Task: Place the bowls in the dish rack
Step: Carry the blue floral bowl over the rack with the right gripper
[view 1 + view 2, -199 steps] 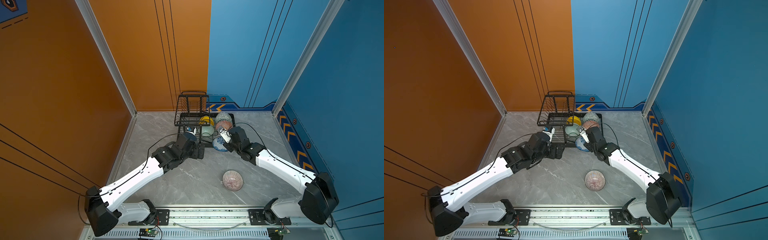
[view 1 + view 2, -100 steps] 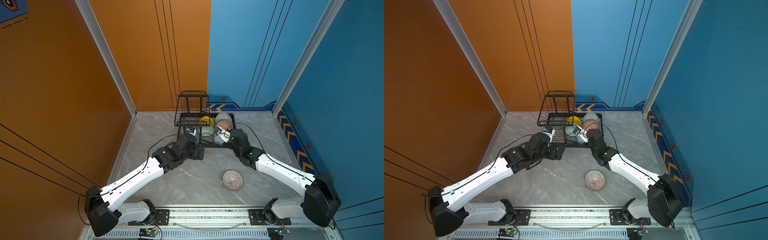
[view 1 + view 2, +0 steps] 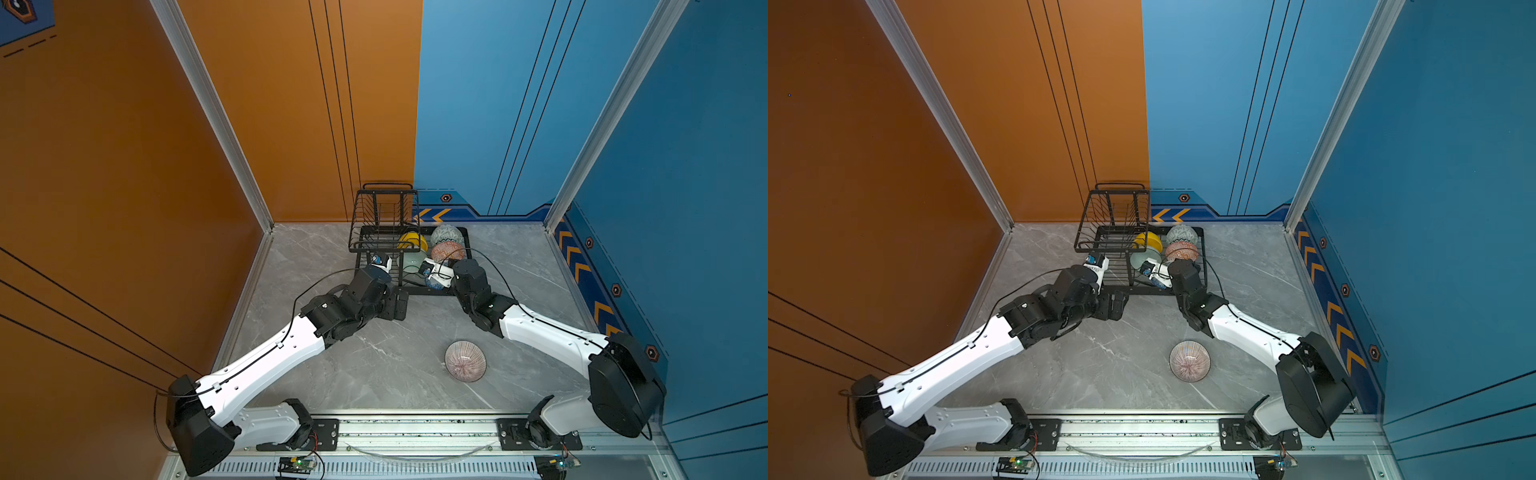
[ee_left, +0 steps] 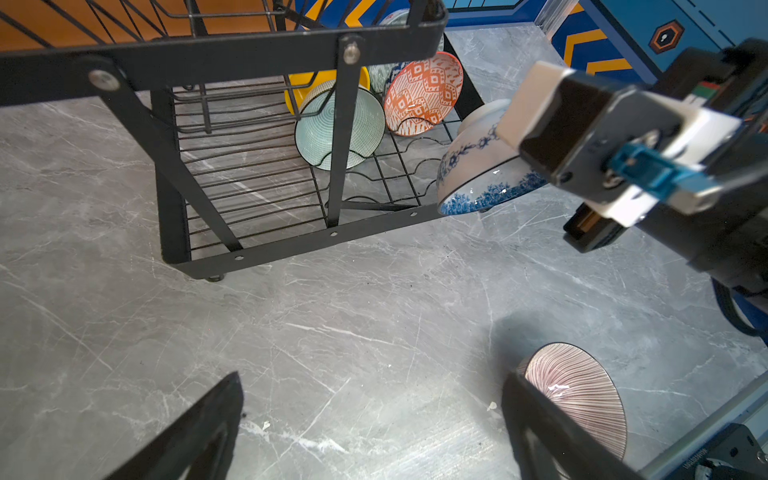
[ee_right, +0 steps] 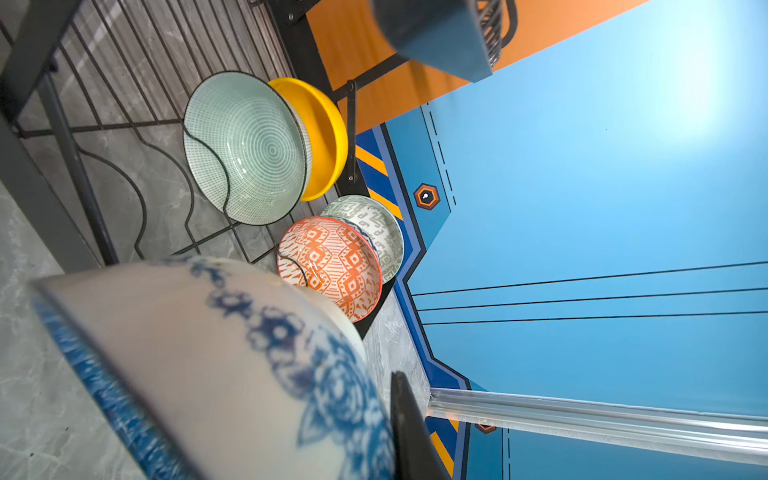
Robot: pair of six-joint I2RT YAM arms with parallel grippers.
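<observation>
At rack point(image 4: 291, 245) front, R gripper point(image 3: 432, 275) pinching floral bowl point(image 4: 473, 178), L gripper point(image 4: 370, 428) wide

The left arm point(image 3: 266, 361) and right arm point(image 3: 548, 336) share one build: white moulded link covers between black joint housings point(image 3: 199, 436). A thin black cable point(image 3: 330, 275) runs along each arm, clipped to the white covers. The wrist module point(image 4: 573, 124) is white and black, with a blue connector point(image 4: 652, 170) and small screws. The fingers point(image 4: 199, 432) are black and tapered. Black base brackets point(image 3: 324, 430) sit on a silver rail point(image 3: 415, 434).

Left tool point(image 4: 372, 376) hovers spread wide (fingers point(image 4: 199, 432) far apart), right tool point(image 3: 432, 279) clamped tight.
</observation>
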